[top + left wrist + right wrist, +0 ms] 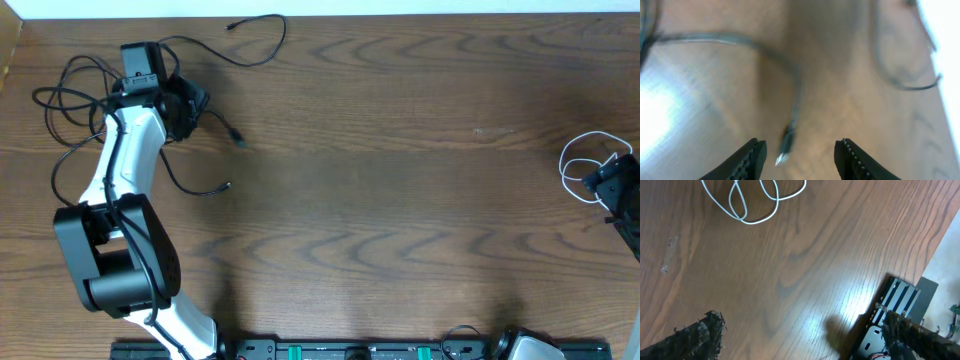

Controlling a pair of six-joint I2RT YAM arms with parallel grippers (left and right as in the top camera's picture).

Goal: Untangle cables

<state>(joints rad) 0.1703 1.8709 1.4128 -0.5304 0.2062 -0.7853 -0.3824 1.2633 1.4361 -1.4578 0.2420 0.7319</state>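
Observation:
Several black cables (72, 98) lie looped and crossed at the table's far left, partly under my left arm. One strand (258, 38) runs toward the back edge, and two plug ends (237, 140) lie to the right of the arm. My left gripper (192, 104) sits among them. In the left wrist view it (800, 159) is open, and a black cable's plug tip (785, 151) lies loose on the wood between its fingers (753, 159). The white cable (584, 165) is coiled at the far right, just beyond my open right gripper (608, 182). The right wrist view shows the white cable (753, 201) well ahead of that gripper (810, 336).
The table's back edge (400, 12) meets a white strip. A black and metal rail (892, 311) runs along the table's near edge, close to the right gripper's fingers. The left arm's base (246, 349) stands at the front left.

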